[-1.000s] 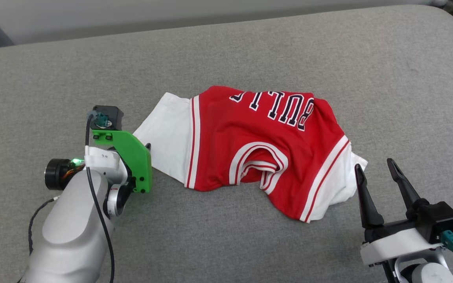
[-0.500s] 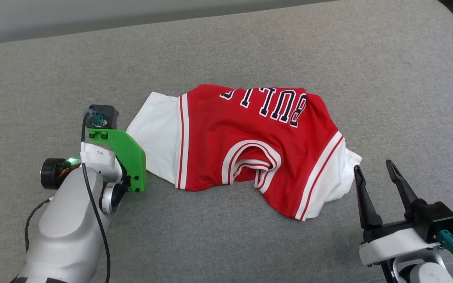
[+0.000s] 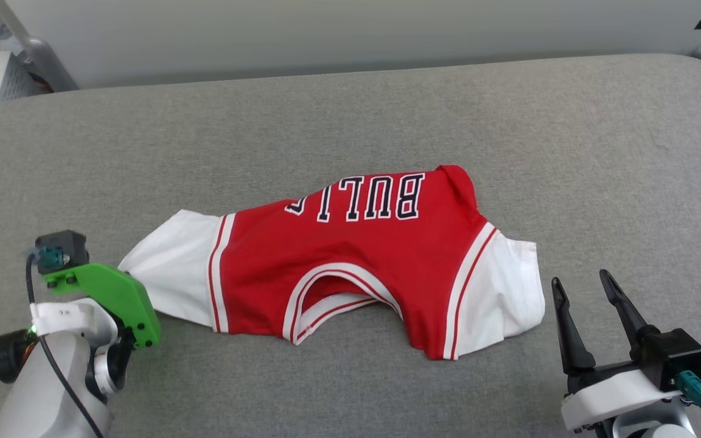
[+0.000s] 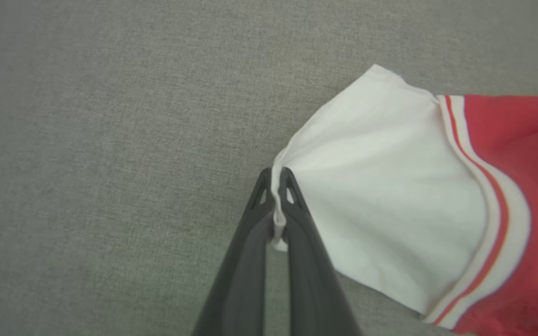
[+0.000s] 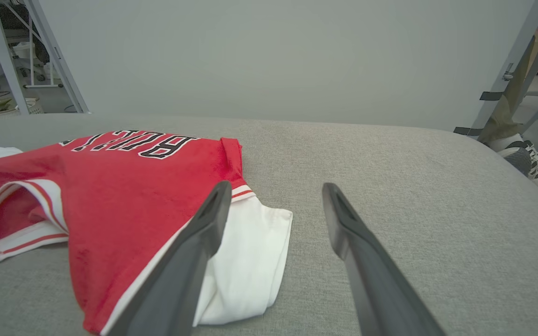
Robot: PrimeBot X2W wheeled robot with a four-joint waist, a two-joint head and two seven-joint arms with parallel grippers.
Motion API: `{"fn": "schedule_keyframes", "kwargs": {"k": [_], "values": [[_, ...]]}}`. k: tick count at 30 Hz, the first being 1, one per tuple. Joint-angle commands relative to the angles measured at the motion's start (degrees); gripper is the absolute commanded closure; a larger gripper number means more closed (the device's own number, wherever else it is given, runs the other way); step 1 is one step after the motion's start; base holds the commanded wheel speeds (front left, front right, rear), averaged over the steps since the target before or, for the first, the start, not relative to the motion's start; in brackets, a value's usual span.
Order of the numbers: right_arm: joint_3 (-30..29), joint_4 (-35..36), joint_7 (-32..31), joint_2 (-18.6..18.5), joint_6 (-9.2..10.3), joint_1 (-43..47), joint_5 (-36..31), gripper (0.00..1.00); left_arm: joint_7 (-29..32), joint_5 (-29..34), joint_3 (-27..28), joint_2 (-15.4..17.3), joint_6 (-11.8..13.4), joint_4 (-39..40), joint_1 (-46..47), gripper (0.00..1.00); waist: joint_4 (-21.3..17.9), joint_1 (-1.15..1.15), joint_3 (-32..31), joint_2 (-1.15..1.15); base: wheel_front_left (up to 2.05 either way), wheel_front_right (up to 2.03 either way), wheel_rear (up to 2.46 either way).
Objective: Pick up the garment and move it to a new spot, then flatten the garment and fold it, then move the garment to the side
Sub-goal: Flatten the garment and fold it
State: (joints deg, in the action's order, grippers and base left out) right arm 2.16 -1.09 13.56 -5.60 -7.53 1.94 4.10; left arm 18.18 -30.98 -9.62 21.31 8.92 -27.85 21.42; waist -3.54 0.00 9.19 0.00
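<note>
**Status: garment gripped at one sleeve, not yet flat or folded**

**Position.** The garment (image 3: 350, 267), a red jersey-style T-shirt, lies near the middle of the grey upholstered surface (image 3: 350, 121). Its neck opening (image 3: 338, 292) faces the robot. The "BULLS" lettering (image 3: 362, 198) sits along the far edge and reads upside down from the head camera.

**Grippers.** The left gripper (image 4: 276, 175) is closed on the hem of the white sleeve (image 4: 381, 186). A thin ridge of cloth is pinched between the two dark fingers, and the sleeve fans out from that pinch. The right gripper (image 3: 580, 278) is spread wide and holds nothing. It hovers just beside the other white sleeve (image 3: 509, 286) without touching it.

**Progress.** Judged from the present layout, work is in the relocating or early spreading stage.
- Only the chest and shoulders are exposed. The lower body appears tucked or bunched underneath.
- A red flap stands up at the far right corner, and the right sleeve is doubled over itself.
- Flattening is therefore incomplete.
- No fold lines are evident, so folding and the final move to the side both appear outstanding.

**Materials and shapes.**
- The shirt is soft, limp knit with a matte red body. Red-and-white striped trim runs at the collar and sleeve seams.
- It drapes and wrinkles readily, with tension creases radiating from the pinched hem.
- The supporting surface is a coarse-woven grey textile, padded, with rounded corners.
- The fingers are long, tapered, dark and rigid.
- A green bracket (image 3: 113, 295) is mounted on the left wrist.
</note>
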Motion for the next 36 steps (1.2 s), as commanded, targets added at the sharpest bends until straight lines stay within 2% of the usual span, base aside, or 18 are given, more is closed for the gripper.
{"fn": "schedule_keyframes", "kwargs": {"k": [1,8,14,16,22,26,30,36], "values": [[0.0,0.0,-0.3,-0.1,0.04,0.6,-0.2,0.00,-0.1,-0.7,0.5,0.5,0.6,1.1,-2.6,1.00,2.9,0.00,-2.7,0.00,0.00,0.00,0.00],[-0.8,0.2,-1.3,0.0,0.04,1.8,-0.3,0.00,0.1,-3.1,1.5,-0.7,2.0,8.1,-12.1,1.00,5.4,0.00,-4.4,0.00,0.00,0.00,0.00],[-1.7,-0.1,-2.1,-0.2,0.04,2.2,-0.1,0.00,-3.2,-3.8,-0.5,-3.1,-0.9,10.5,-15.0,1.00,7.0,0.00,-4.9,0.00,0.00,0.00,0.00],[-1.8,-0.1,-2.4,-0.3,0.04,2.2,0.0,0.00,-6.1,-3.1,-1.0,-3.3,-2.1,10.3,-14.6,0.01,7.2,0.00,-5.0,0.00,0.00,0.00,0.00],[-2.9,1.1,-3.3,-1.0,0.04,2.1,0.7,0.00,-17.0,-2.4,-1.2,-5.1,-6.3,9.7,-12.2,0.00,8.5,0.00,-5.1,0.00,0.00,0.00,0.00],[-2.8,3.1,-8.8,-2.7,0.04,1.8,2.4,0.00,-24.3,0.3,-2.8,-5.0,-9.3,9.7,-10.8,0.00,9.6,0.00,-5.2,0.00,0.00,0.00,0.00],[-2.2,4.7,-21.0,-6.8,0.04,1.0,3.1,0.00,-31.2,3.4,-4.7,-5.7,-11.7,11.8,-9.8,0.00,11.2,0.00,-4.9,0.00,0.00,0.00,0.00],[-3.1,6.5,-45.9,-11.2,0.04,-2.3,9.4,0.00,-33.0,7.3,-6.4,-7.2,-12.2,14.8,-10.4,0.00,13.7,0.00,-3.4,0.00,0.00,0.00,0.00]]}}
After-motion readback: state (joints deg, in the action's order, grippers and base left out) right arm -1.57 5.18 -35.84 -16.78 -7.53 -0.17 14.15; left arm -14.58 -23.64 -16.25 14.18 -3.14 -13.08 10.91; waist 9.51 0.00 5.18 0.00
